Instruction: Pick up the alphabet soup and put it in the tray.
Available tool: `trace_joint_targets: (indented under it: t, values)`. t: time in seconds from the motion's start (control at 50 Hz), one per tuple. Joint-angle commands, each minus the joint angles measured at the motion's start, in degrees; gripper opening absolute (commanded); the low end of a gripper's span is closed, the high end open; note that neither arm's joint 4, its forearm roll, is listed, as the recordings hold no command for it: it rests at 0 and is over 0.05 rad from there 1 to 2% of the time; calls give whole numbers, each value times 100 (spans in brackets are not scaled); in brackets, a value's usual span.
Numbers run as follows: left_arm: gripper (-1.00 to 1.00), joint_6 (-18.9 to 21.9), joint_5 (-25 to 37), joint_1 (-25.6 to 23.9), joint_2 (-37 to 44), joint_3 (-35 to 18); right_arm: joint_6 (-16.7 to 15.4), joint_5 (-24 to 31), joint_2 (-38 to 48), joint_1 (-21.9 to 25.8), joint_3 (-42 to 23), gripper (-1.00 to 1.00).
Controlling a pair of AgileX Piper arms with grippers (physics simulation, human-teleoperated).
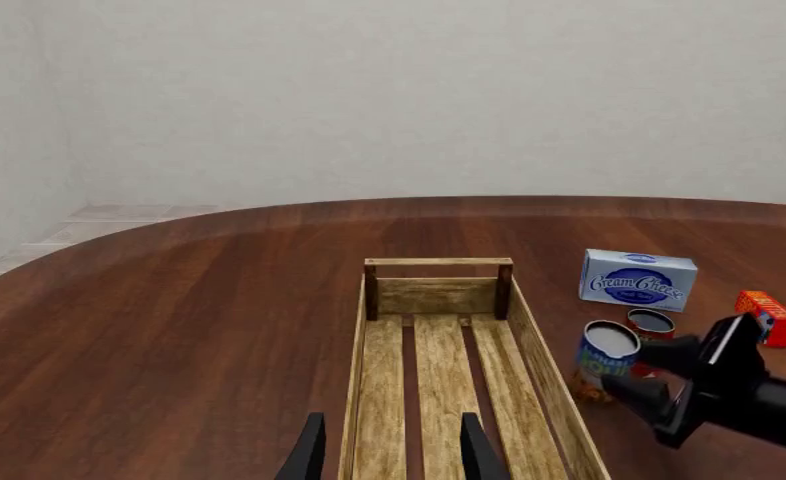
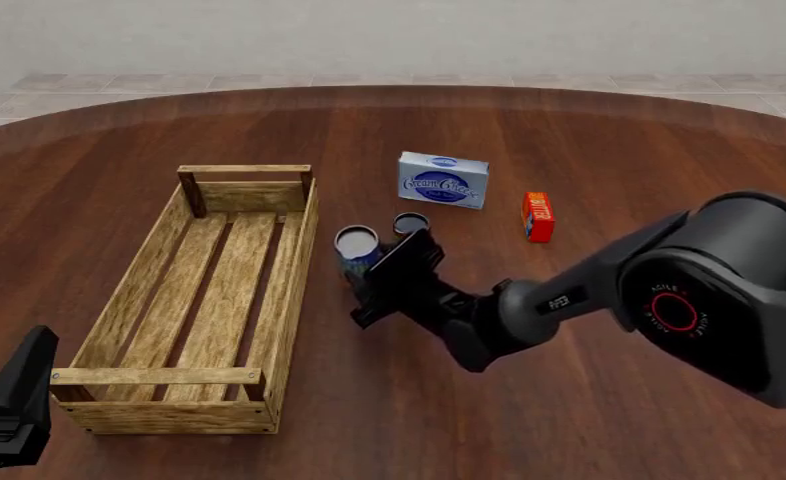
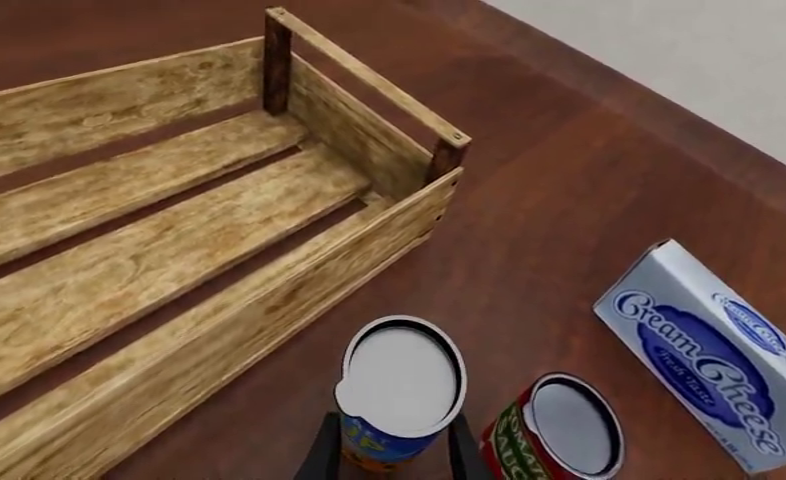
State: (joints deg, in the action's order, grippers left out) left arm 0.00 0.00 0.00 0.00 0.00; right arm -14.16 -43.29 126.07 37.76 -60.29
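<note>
Soup can, small, round, blue label, grey metal top (image 3: 400,385), stands on shiny brown wood table (image 2: 593,150) just beside long light-wood slatted tray (image 2: 220,300). Right gripper (image 3: 390,455): two black fingers, one each side of can, pinching it. Two cans: second, red-green (image 3: 560,430), touching or nearly. One blue-white cream cheese box (image 2: 443,180), one small red box (image 2: 537,216). Left gripper (image 1: 390,450) spread beside tray's near end.
</note>
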Motion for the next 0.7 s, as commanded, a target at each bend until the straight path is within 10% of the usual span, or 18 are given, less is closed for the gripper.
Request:
trace_joint_targets:
  t: [0.02,0.7]
  values:
    - [100,0,0,0,0,0,132,-48,-308,-13,134,-100]
    - [100,0,0,0,0,0,223,165,-1423,257,621,-100]
